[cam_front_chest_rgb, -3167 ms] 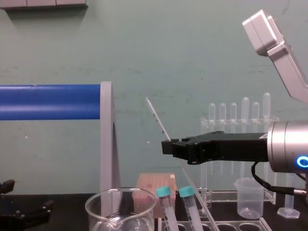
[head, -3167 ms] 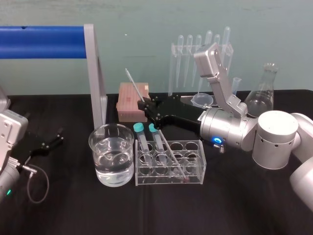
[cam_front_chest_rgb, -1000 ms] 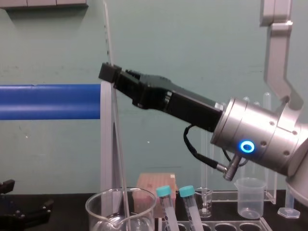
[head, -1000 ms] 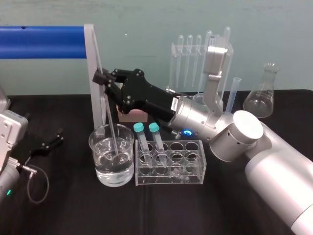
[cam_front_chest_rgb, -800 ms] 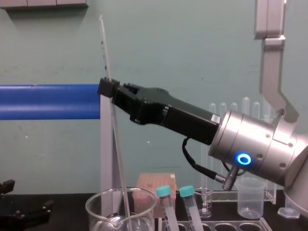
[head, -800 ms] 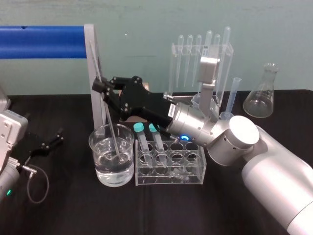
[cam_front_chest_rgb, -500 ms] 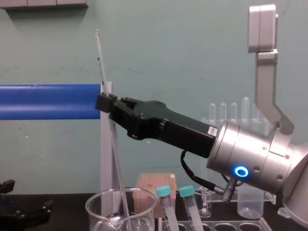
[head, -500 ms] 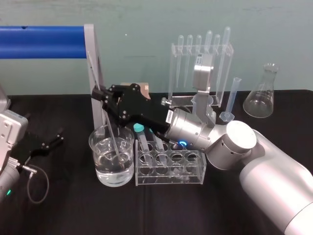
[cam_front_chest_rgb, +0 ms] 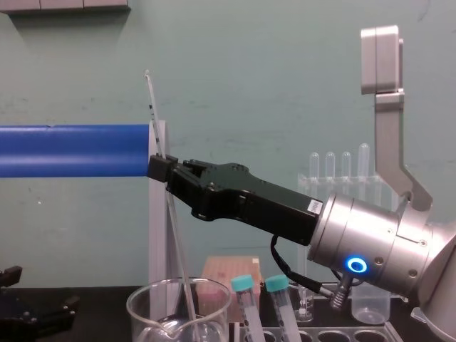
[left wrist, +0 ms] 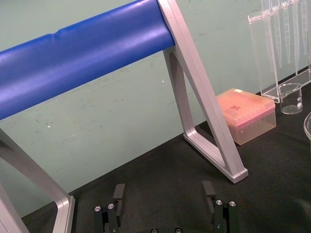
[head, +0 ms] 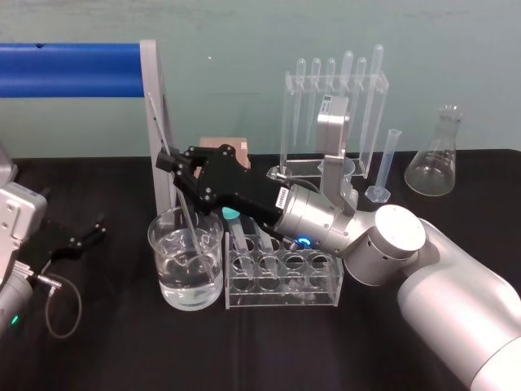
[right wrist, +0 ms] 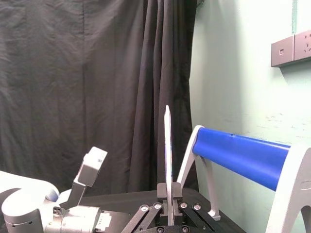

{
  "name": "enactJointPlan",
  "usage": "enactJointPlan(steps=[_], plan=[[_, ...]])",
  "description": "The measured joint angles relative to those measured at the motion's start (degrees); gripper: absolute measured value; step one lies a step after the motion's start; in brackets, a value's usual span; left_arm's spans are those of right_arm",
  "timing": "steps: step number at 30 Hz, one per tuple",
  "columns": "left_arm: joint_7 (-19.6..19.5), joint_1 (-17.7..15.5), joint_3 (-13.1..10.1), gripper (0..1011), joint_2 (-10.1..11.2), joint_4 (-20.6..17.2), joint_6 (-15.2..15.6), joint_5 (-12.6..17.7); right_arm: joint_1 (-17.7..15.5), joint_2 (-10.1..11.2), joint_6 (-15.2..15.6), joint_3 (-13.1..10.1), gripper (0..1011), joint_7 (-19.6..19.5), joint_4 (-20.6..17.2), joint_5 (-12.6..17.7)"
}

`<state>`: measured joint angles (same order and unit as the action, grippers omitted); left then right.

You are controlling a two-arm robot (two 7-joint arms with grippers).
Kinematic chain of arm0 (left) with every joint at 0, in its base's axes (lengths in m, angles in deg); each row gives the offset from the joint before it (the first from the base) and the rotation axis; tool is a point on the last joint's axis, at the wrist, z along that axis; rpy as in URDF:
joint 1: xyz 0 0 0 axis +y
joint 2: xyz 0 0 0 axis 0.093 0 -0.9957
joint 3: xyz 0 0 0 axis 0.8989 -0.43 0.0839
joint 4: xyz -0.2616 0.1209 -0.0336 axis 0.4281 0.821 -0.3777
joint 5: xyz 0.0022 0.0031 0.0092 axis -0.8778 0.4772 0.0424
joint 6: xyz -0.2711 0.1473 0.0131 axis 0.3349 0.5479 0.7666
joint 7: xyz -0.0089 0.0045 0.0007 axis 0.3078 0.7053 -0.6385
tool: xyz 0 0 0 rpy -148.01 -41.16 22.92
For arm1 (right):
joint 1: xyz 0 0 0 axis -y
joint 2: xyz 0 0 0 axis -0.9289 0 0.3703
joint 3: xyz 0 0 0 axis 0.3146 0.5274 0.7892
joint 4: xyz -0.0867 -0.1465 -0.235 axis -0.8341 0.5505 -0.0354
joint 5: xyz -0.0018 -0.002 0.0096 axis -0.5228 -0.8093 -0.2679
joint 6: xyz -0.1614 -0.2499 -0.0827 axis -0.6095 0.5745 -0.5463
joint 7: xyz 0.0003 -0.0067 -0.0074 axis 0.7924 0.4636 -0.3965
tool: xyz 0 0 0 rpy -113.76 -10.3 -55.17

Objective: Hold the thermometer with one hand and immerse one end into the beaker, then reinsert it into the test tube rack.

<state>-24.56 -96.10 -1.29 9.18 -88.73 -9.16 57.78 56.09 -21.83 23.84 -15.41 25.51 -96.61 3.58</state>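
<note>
Dipping the thermometer (head: 186,213) well means, as I judge it, moving it only along its own length, so the thin glass does not lever against the rim of the beaker (head: 159,269). I would keep the lower end off the wall and floor of the glass. My right gripper (head: 168,163) is clamped on the rod a little above its middle, and the right wrist view shows it standing straight up between my closed fingers (right wrist: 167,160). From the chest view the thermometer (cam_front_chest_rgb: 177,242) runs at a slight tilt, its top leaning to my left above the fingers. Its lower part passes down inside the beaker (cam_front_chest_rgb: 139,313) rim and out of the picture. From the head view the lower end appears to reach the clear liquid, though I cannot make out the red bulb. The test tube rack (head: 317,289) stands just beside the beaker on my right. Its teal-capped tubes (cam_front_chest_rgb: 242,283) sit close under my wrist, so the lift across wants care. My left gripper (head: 89,230) is held still above the table at far left, fingers apart.
</note>
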Motion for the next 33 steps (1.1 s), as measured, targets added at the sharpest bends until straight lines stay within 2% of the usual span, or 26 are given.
enactJointPlan(steps=[33], plan=[[0.0,0.0,0.0,1008,0.0,0.0,0.0,0.0,-0.3,-1.4,0.1,-1.0,56,0.2,1.7,-0.4]])
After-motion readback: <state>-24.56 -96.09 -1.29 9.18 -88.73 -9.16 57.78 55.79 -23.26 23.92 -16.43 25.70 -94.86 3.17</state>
